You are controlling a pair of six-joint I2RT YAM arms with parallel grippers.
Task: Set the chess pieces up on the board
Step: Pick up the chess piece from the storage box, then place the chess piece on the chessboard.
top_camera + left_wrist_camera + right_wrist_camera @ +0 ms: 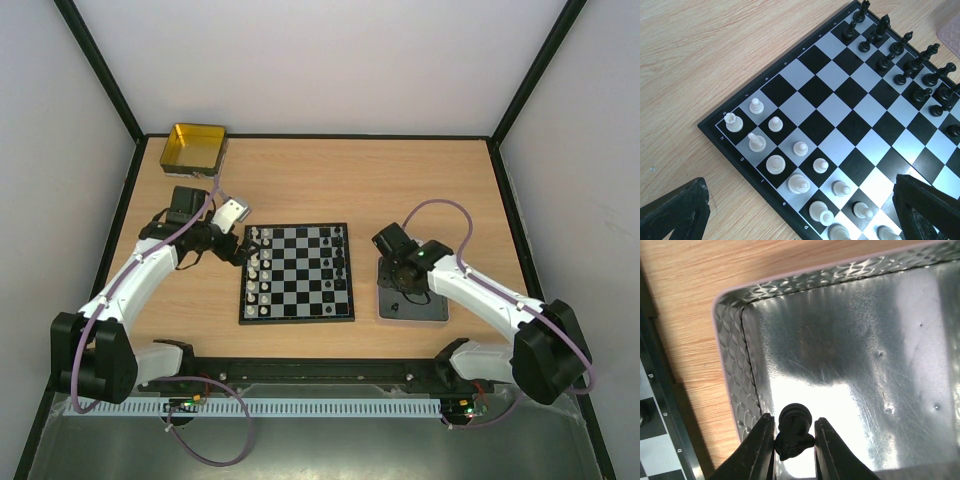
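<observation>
Coordinate letters, digits on board border

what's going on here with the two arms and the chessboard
The right gripper is shut on a black piece over the tray that lies beside the board. The left gripper hangs open and empty above the board's white end. The white pieces and black pieces on the board stand in rows at opposite ends.

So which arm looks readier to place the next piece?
Likely right: the right gripper pinches a black piece over the grey tray, beside the board. The left gripper hangs open and empty.
</observation>
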